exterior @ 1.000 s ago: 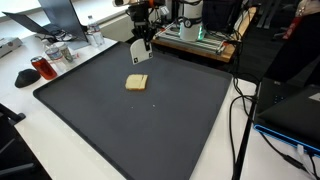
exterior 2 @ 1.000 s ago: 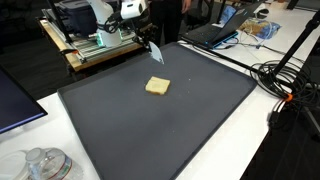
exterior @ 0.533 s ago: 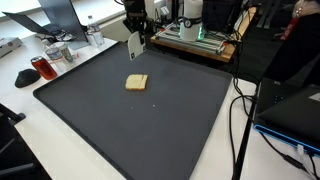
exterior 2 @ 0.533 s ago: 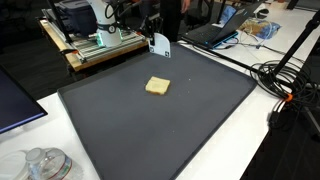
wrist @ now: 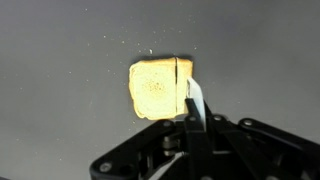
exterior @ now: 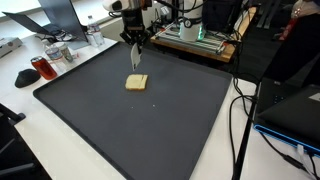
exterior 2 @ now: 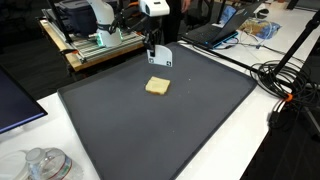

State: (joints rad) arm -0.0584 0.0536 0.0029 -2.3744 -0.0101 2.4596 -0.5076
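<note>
The gripper [exterior: 134, 42] keeps its fingers closed on a thin white tool [wrist: 194, 102]. The tool hangs over one edge of the bread [wrist: 155, 90] on the dark mat [exterior: 150, 125].

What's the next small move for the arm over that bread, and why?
Probably ease straight down a little: the hand is shut on a flat white tool that hangs above the bread, lined up over one side in the wrist view.
</note>
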